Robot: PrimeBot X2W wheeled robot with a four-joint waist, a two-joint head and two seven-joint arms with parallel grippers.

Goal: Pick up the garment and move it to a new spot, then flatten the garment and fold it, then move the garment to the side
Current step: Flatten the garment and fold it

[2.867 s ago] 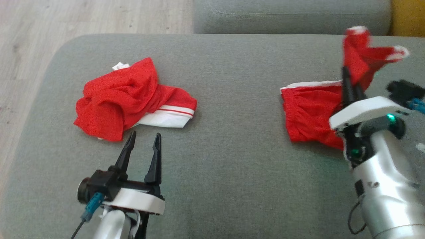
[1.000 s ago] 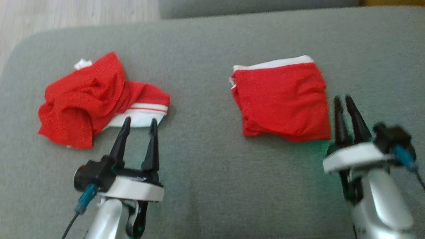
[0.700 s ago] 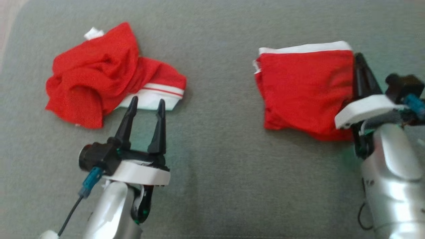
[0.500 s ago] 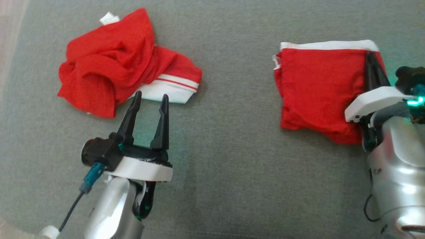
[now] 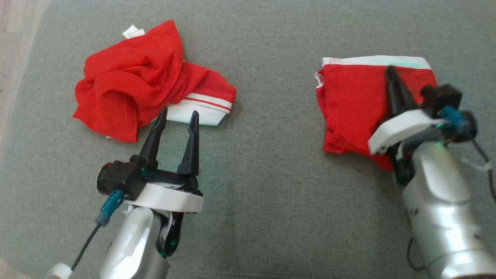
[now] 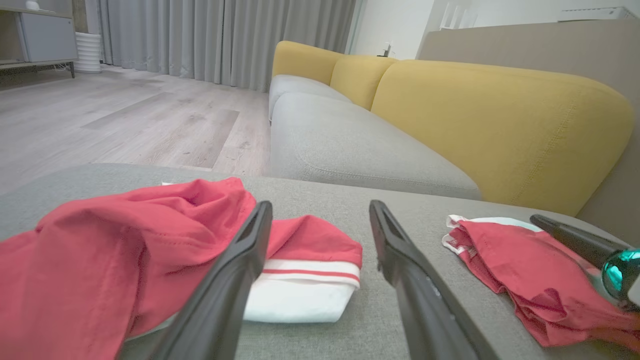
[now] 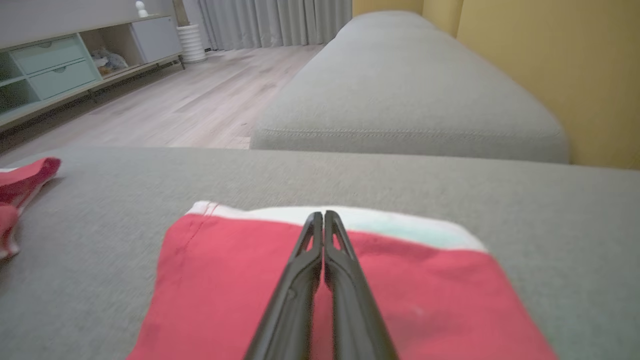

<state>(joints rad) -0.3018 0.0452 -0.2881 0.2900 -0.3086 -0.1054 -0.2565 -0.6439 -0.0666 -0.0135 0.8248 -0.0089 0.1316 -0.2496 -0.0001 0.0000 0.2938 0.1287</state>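
Observation:
A red garment [image 5: 352, 100] with a white band lies folded into a flat rectangle on the right of the grey cushion [image 5: 271, 174]; it also shows in the right wrist view [image 7: 225, 280] and the left wrist view [image 6: 505, 260]. My right gripper [image 5: 389, 69] is shut with nothing between its fingers. It lies low over the garment's right half, its tips [image 7: 323, 215] near the white band. My left gripper [image 5: 178, 113] stands open and empty, its fingertips [image 6: 320, 207] just short of a second, crumpled red garment [image 5: 131, 85].
The crumpled red and white garment [image 6: 125, 230] lies at the cushion's far left, near its rounded edge. Wooden floor [image 5: 15, 58] runs beyond that edge. A further grey seat [image 7: 400, 100] and a yellow sofa back [image 6: 500, 125] stand behind. Bare cushion lies between the two garments.
The head camera has shifted. My right gripper closed and slid from the folded garment's right edge inward over its top. The left gripper stayed open by the crumpled garment.

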